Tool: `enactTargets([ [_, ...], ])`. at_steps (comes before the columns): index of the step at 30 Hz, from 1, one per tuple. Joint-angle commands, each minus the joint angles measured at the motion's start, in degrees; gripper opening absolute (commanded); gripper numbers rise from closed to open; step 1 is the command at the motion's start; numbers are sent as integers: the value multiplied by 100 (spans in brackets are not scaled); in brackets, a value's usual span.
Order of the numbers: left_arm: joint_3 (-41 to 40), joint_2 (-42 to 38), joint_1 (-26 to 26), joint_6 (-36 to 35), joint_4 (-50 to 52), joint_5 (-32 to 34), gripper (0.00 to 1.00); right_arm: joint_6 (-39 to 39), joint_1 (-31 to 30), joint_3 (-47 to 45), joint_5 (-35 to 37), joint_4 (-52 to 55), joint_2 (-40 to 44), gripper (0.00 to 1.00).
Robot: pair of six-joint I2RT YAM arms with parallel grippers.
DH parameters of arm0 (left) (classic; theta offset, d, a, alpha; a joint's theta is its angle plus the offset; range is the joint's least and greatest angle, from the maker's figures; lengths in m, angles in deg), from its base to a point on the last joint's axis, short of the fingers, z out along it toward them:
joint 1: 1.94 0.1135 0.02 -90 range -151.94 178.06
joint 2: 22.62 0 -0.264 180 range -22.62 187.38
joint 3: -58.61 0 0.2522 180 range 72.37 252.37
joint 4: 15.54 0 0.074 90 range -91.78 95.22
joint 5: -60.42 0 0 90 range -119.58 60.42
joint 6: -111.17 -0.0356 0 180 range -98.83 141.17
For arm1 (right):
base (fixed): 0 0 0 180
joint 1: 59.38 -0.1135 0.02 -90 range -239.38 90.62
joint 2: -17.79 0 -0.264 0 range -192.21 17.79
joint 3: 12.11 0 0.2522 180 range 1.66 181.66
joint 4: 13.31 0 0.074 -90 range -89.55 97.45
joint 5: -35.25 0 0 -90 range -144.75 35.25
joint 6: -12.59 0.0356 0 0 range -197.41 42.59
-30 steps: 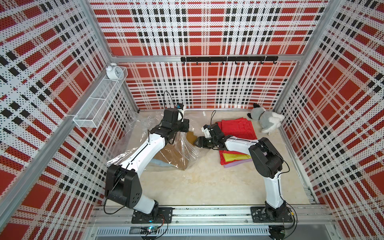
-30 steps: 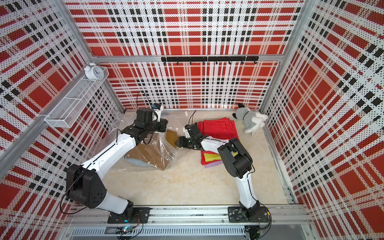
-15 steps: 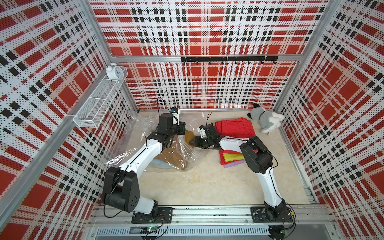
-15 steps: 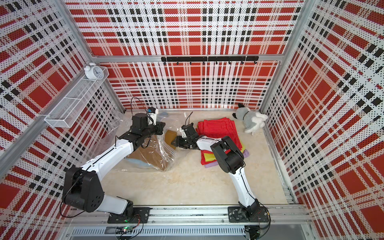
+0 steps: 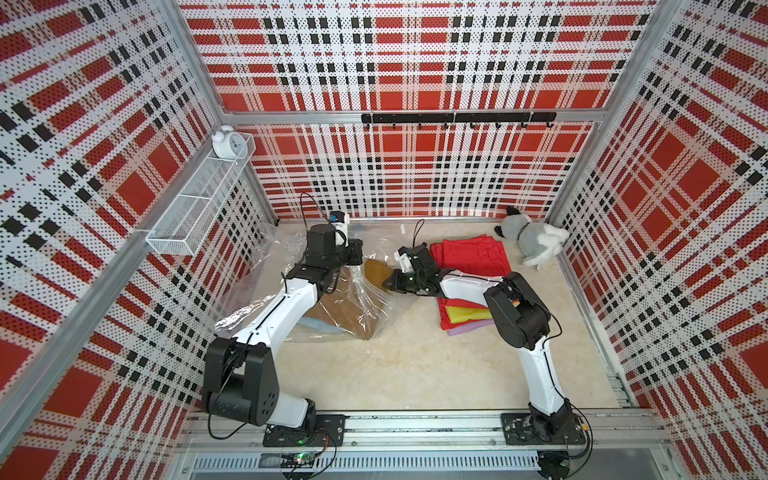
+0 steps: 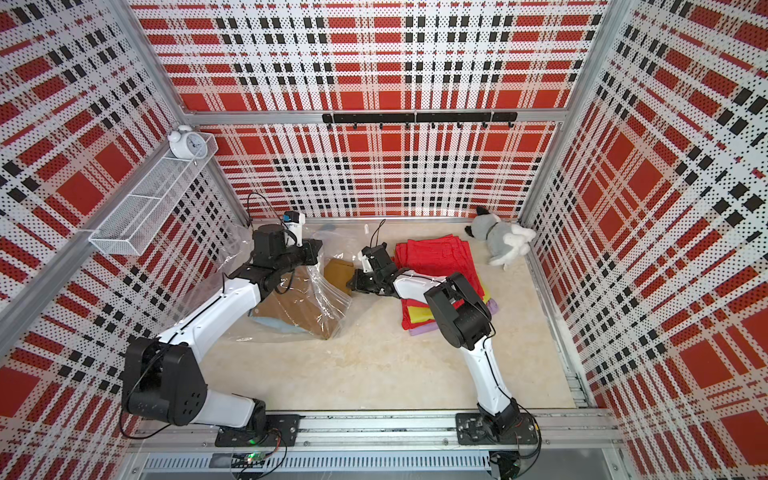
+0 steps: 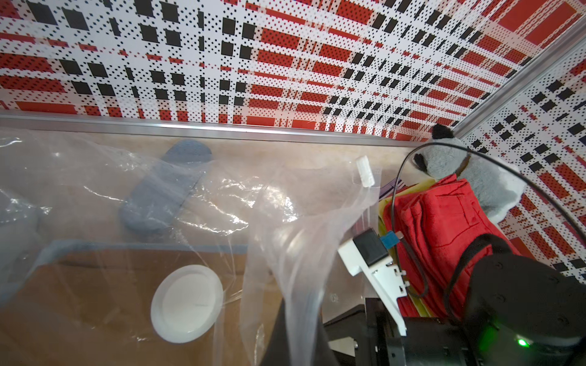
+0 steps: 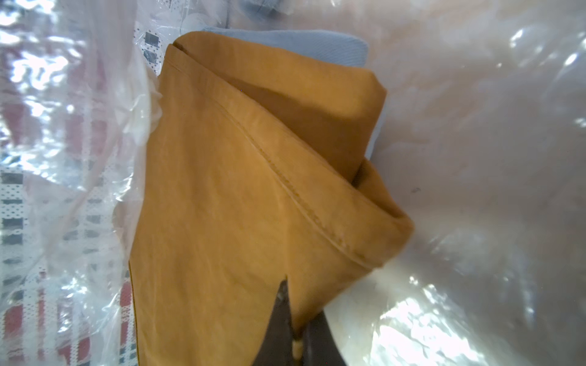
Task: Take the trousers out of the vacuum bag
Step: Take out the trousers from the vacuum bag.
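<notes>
The vacuum bag (image 5: 332, 299) lies crinkled at the left, its white valve cap (image 7: 187, 304) facing up. My left gripper (image 5: 355, 253) is shut on the bag's plastic rim (image 7: 298, 285) and holds the mouth up. Mustard brown trousers (image 8: 253, 190) poke out of that mouth, and my right gripper (image 8: 295, 332) is shut on their corner (image 5: 376, 272). Light blue trousers (image 5: 320, 326) lie under them inside the bag. Their light blue cloth (image 7: 165, 190) shows through the plastic. Red trousers (image 5: 469, 253) and a red, yellow and lilac pile (image 5: 461, 316) lie outside, under the right arm.
A grey-white plush toy (image 5: 532, 241) sits in the back right corner. On the left wall hangs a wire shelf (image 5: 199, 208) with an alarm clock (image 5: 226, 143). A black hook rail (image 5: 457, 118) runs along the back wall.
My right gripper has reached left into the bag's mouth and shut on the mustard brown trousers. The left arm has drawn the bag's rim a little to the left.
</notes>
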Motion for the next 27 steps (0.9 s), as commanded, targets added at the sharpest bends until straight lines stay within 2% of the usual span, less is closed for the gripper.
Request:
enactTargets([
  [1, 26, 19, 59, 22, -291, -171, 0, -562, -61, 503, 308, 586, 470, 0],
  [6, 91, 45, 52, 68, -258, -393, 0, -1166, -28, 1220, 657, 1364, 621, 0],
  [9, 114, 53, 35, 30, -229, -457, 0, -1361, 110, 1402, 713, 1483, 746, 0],
  [17, 186, 28, -31, -132, -70, -483, 0, -1320, 549, 1130, 746, 1435, 908, 0],
  [23, 201, 79, -27, -156, -51, -583, 0, -1248, 600, 749, 800, 1213, 864, 10],
  [27, 216, 122, -54, -170, -36, -599, 0, -918, 611, 596, 748, 1042, 716, 16],
])
